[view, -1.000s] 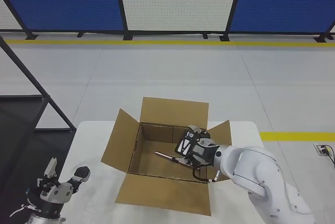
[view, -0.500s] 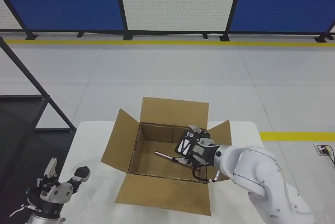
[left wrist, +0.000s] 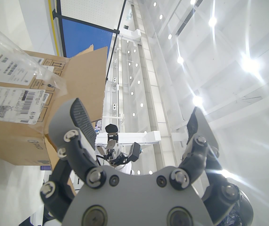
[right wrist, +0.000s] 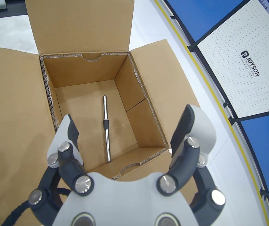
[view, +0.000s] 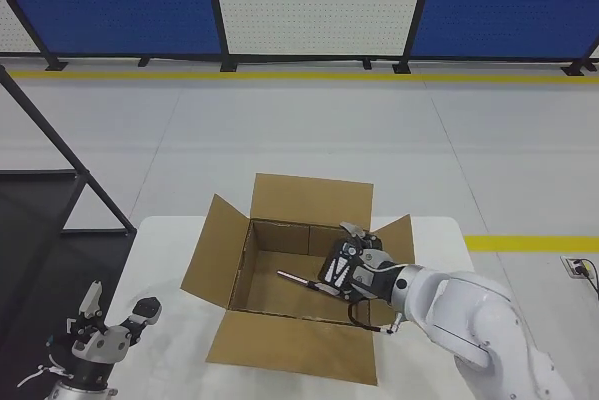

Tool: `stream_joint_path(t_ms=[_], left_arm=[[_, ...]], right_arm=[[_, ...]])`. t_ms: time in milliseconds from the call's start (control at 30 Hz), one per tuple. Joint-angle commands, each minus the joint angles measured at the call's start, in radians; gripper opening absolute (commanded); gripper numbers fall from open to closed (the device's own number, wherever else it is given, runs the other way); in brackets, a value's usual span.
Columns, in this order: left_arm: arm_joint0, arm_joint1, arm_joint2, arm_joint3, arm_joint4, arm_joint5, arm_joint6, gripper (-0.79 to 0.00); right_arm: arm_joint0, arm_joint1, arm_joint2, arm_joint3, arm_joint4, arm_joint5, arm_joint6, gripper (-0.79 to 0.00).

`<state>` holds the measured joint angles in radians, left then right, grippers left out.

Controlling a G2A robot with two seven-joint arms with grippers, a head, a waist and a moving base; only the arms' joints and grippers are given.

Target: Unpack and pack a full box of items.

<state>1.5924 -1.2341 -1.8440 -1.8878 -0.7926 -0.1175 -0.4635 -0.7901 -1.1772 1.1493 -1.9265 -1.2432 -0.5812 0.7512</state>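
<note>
Right gripper [right wrist: 128, 114], jaws released, hangs over the box [right wrist: 122, 83] rim; 1 rod [right wrist: 106, 125] lies inside, with open floor on both sides.

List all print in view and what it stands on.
Brand wordmark with logo: white pegboard panel.
The same mark: blue panel.
Barcode labels, fine print too small to read: cardboard box's outer wall.
Metal rod: no print.

Rod [view: 297, 279] partly behind right tool [view: 332, 268]
</note>
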Motion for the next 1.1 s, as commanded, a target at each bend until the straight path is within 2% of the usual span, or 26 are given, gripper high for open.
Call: stream_joint_path(t_ms=[0,200,367,867,1067], left_arm=[[0.000,0.000,0.000,0.000,0.000,0.000,0.000,0.000],[0.000,0.000,0.000,0.000,0.000,0.000,0.000,0.000],[0.000,0.000,0.000,0.000,0.000,0.000,0.000,0.000],[0.000,0.000,0.001,-0.001,0.003,0.001,0.005,0.000],[-0.004,0.000,-0.004,-0.001,0.011,0.009,0.021,0.000]], right_arm=[[-0.022,0.006,0.030,-0.038,0.004,-0.007,-0.006,0.000],[-0.104,0.025,0.137,-0.153,0.024,-0.041,-0.025,0.000],[-0.171,0.038,0.222,-0.229,-0.001,-0.030,-0.041,0.000],[-0.181,0.039,0.228,-0.233,-0.004,-0.024,-0.052,0.000],[-0.244,0.052,0.371,-0.256,0.035,-0.015,-0.117,0.000]])
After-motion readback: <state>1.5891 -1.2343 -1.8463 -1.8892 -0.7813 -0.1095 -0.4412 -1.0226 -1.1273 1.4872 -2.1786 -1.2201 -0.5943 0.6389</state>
